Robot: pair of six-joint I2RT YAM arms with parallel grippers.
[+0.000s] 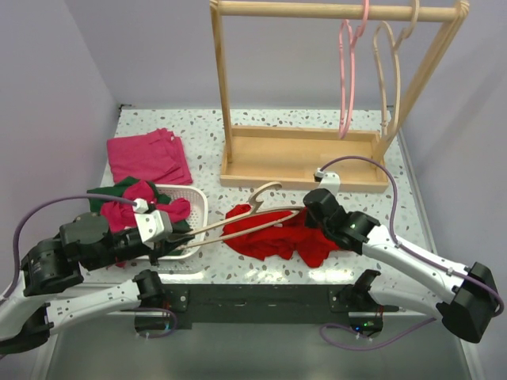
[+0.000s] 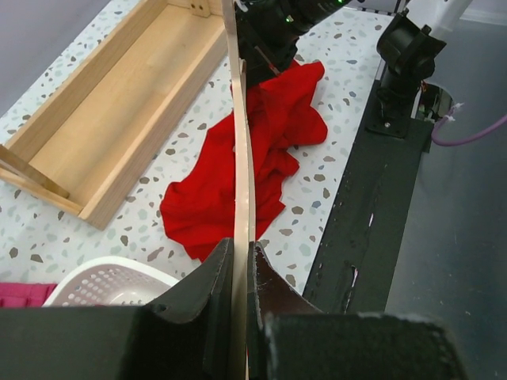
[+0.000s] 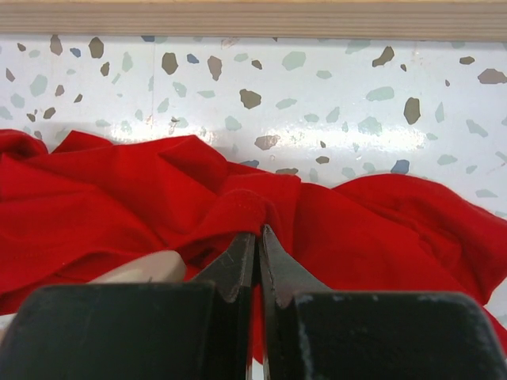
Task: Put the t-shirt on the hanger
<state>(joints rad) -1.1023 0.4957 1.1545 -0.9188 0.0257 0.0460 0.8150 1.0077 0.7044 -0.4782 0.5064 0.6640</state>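
Your t-shirt [image 1: 269, 241] sits crumpled on the table [image 1: 261, 131], near-centre, just near of the rack [image 1: 301, 158]. Hanger [image 2: 242, 158] crosses over it. Left gripper [image 2: 242, 252] clamps the hanger's left end; right gripper [image 3: 258, 237] pinches a shirt fold.

The left arm [image 1: 79, 237] and right arm [image 1: 412, 255] share white link shells and chunky black joint housings; a thin purple cable [image 1: 394, 202] trails each.

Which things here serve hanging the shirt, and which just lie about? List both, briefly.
In the job: bright red cloth t-shirt, pinched by right gripper; slim pale wooden hanger, clamped by left gripper.
Lying about: magenta-pink garment; white plastic basket; dark green garment; wooden rack; pink hanger on its rail.
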